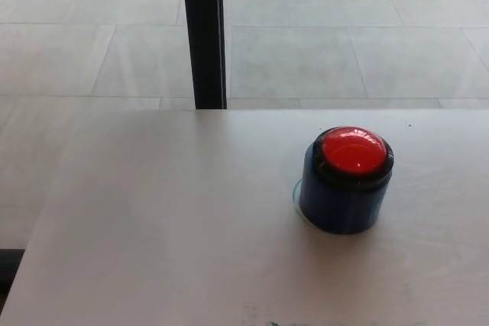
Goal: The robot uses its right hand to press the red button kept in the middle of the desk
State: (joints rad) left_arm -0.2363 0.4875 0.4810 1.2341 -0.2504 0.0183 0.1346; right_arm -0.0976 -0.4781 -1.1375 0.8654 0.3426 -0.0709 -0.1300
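1. So far nothing of the task shows as done: the red button (352, 150) stands untouched, its dome raised above the black collar of its dark blue housing (340, 204).
2. It sits upright on the pale tabletop (168, 219), toward the right edge and somewhat nearer the far edge than the near one, well apart from the left edge.
3. Neither hand appears in the head view, so whether the right hand is open or closed, or holding anything, cannot be told.
4. Nothing lies between the button and the right edge, so the approach from that side looks clear.
5. Beyond the far edge stand a dark post (203, 32) and a tiled floor (344, 36), neither near the button.
6. Left to do, as I judge it: bring the right hand in over the dome, press straight down, then lift off. That is the whole task.
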